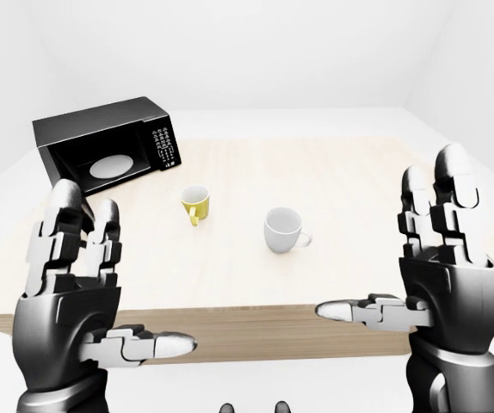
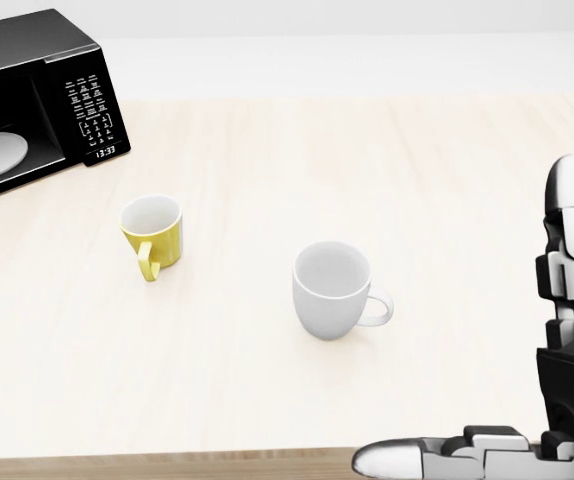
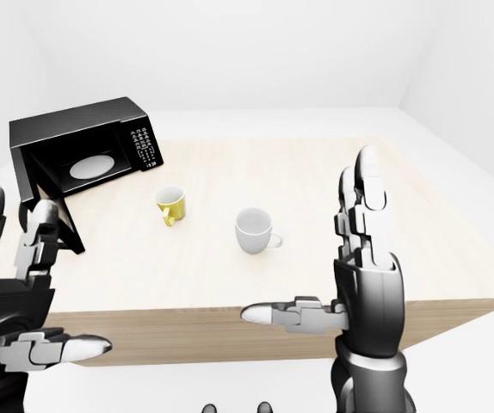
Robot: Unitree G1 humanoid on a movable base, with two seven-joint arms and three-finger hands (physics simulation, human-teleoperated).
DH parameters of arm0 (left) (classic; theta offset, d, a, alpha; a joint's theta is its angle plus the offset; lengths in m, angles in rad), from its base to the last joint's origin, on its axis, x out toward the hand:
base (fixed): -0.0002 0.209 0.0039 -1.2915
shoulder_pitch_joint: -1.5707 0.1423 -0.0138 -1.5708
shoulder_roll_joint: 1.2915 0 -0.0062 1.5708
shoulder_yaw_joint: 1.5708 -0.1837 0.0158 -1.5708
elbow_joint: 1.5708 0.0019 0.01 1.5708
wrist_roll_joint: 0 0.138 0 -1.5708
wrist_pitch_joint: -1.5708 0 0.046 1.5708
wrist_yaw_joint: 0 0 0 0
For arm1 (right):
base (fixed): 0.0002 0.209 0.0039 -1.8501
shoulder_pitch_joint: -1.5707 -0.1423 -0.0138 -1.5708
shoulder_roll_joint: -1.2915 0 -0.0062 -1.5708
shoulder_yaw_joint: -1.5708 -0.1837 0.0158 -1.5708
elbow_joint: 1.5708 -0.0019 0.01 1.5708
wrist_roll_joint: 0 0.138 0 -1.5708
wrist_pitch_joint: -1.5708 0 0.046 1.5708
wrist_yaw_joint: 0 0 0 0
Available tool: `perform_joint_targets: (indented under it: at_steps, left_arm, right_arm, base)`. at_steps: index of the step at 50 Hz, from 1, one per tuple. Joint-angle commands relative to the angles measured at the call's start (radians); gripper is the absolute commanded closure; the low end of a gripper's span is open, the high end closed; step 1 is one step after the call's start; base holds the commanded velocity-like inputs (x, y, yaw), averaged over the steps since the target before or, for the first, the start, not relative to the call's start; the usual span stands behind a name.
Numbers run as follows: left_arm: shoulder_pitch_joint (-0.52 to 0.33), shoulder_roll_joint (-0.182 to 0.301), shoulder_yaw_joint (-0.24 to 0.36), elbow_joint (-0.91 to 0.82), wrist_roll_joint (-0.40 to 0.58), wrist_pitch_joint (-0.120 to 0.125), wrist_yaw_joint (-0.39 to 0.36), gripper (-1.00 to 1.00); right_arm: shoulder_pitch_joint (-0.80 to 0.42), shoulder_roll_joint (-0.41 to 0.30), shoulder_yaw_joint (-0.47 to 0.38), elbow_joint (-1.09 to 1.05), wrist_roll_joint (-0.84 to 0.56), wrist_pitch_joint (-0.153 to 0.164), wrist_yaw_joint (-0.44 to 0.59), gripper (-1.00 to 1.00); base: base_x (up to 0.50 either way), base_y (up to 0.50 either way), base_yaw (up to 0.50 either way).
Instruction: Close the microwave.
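White walls surround a pale table (image 1: 333,172); the microwave (image 1: 105,146), door ajar, sits at ten o'clock. Left hand (image 1: 79,292) and right hand (image 1: 441,267) hover spread, grasping nothing.

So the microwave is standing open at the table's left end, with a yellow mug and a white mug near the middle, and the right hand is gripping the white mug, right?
Not quite. The right hand grips nothing: in the right-eye view its fingers are spread open near the table's near edge, apart from the white mug. The rest holds: the microwave stands open at the left end, the yellow mug beside the white one.
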Motion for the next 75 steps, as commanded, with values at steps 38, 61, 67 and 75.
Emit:
perform_joint_targets:
  at_steps: [38,61,67,75]
  left_arm:
    - [0.026,0.083,0.039,-0.048,-0.141,0.000,0.054,-1.00]
    - [-0.019,0.003,0.068,-0.048,-0.097,0.000,-0.001,-1.00]
    - [-0.021,-0.005,0.070,-0.048,-0.092,0.000,-0.010,-1.00]
    - [-0.032,-0.024,0.073,-0.048,-0.075,0.000,-0.025,-1.00]
  right_arm:
    - [0.030,-0.041,0.056,-0.056,0.003,0.000,-0.044,-1.00]
    - [0.036,-0.065,0.099,0.013,0.006,0.000,-0.074,-1.00]
    - [0.038,-0.066,0.100,0.012,0.006,0.000,-0.075,-1.00]
    - [0.036,-0.067,0.107,0.013,0.002,0.000,-0.077,-1.00]
  base:
    - [0.00,0.30,0.00]
    - [0.00,0.50,0.00]
    - [0.00,0.50,0.00]
    - [0.00,0.50,0.00]
